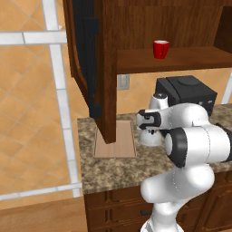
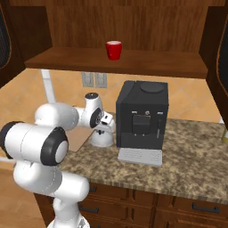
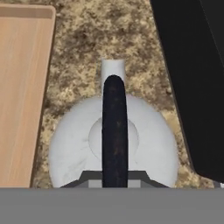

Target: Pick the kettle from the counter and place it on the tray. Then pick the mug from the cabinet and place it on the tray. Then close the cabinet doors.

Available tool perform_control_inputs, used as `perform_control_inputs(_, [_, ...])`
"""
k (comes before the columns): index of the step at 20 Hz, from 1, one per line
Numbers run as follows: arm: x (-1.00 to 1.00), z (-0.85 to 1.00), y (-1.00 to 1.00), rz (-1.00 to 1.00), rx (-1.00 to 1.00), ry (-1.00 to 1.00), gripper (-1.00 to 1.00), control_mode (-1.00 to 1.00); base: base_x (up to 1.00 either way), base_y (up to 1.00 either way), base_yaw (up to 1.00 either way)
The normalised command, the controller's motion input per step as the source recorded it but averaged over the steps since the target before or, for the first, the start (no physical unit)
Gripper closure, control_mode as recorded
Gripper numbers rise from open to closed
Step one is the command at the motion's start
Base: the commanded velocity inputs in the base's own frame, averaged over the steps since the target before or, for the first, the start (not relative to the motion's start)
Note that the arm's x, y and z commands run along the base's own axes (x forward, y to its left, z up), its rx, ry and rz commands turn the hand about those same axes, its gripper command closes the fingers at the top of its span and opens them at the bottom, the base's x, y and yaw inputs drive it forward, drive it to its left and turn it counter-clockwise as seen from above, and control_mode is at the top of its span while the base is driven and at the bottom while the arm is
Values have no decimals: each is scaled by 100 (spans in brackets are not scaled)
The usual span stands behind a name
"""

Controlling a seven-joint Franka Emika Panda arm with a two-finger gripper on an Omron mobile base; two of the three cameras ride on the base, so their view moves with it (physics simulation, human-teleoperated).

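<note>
The kettle (image 3: pixel 113 144) sits on the counter (image 1: pixel 113 170), between the tray (image 1: pixel 116 140) to its left and the black coffee machine (image 2: pixel 142 113) to its right, close to both but touching neither as far as the hand view shows. Its spout points toward the far wall, and its thin black handle (image 3: pixel 114 131) arches straight over the dome.

The gripper (image 1: pixel 149 129) hangs directly above the kettle — the hand view looks straight down along the handle, with two grey finger bases at the bottom edge on either side of it. Whether the fingers have clamped the handle or stand spread beside it cannot be told from these pictures.

The tray lies flat on the left part of the counter, partly hidden in the left base view by the open left cabinet door (image 1: pixel 93 59), which swings out toward the camera. The cabinet (image 2: pixel 133 26) stands open, and the red mug (image 2: pixel 114 50) rests upright on its inner shelf (image 2: pixel 129 62) — well above the coffee machine. A wall outlet (image 2: pixel 94 79) shows on the tiled wall below the shelf.
</note>
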Motion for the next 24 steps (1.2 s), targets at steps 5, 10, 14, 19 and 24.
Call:
perform_control_inputs(5, [-27,15,14,0,0,-11,100,-100,0,0,0])
perform_control_inputs(10, [0,21,17,0,0,-3,100,-100,0,0,0])
perform_control_inputs(14, [0,0,0,0,0,0,100,-100,0,0,0])
perform_control_inputs(19, [0,23,2,0,0,-1,100,-100,0,0,0])
perform_control_inputs(24, [1,56,18,0,0,-15,100,-100,0,0,0])
